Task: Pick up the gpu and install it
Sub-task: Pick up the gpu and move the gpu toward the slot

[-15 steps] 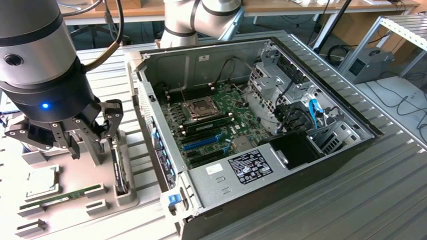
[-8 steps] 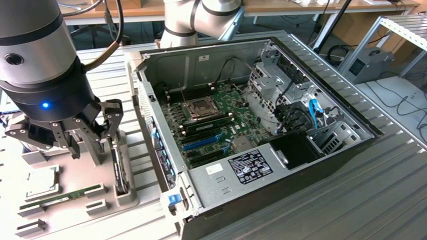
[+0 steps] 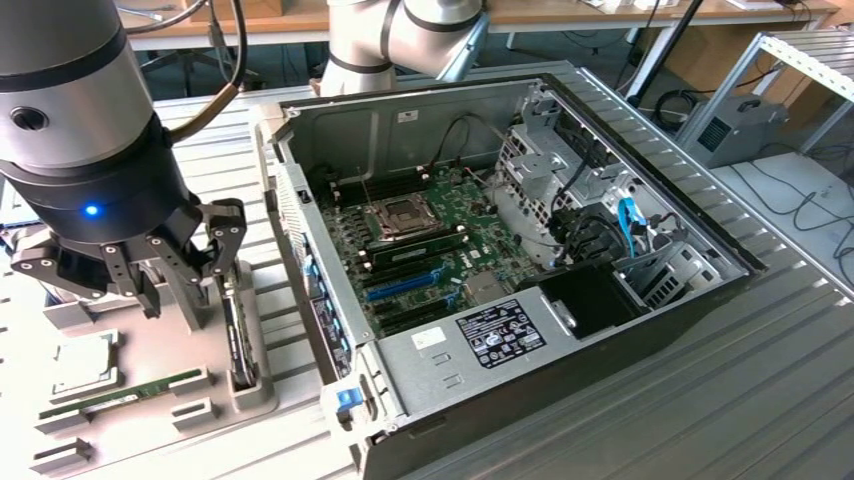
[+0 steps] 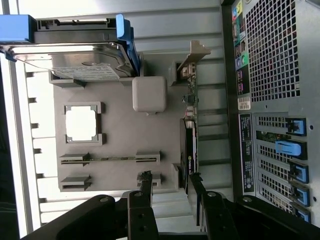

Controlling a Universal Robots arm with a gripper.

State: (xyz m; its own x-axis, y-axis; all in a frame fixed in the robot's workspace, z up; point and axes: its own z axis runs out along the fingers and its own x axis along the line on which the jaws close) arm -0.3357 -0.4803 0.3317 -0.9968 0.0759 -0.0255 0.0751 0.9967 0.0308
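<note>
Hand [image 4: 171, 186] hangs released and wide, the gpu [image 4: 190, 135] standing on edge just beside it.

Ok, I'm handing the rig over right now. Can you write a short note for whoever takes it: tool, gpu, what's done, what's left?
Tool: open and holding nothing, poised low over the parts tray beside the open computer case.
Gpu: stands on edge in its tray slot on the side nearest the case. The wrist view shows it close to one tool finger, with no grip on it.
Done: the tool is at the gpu, nothing more.
Left: pick-up and seating on the motherboard.
</note>
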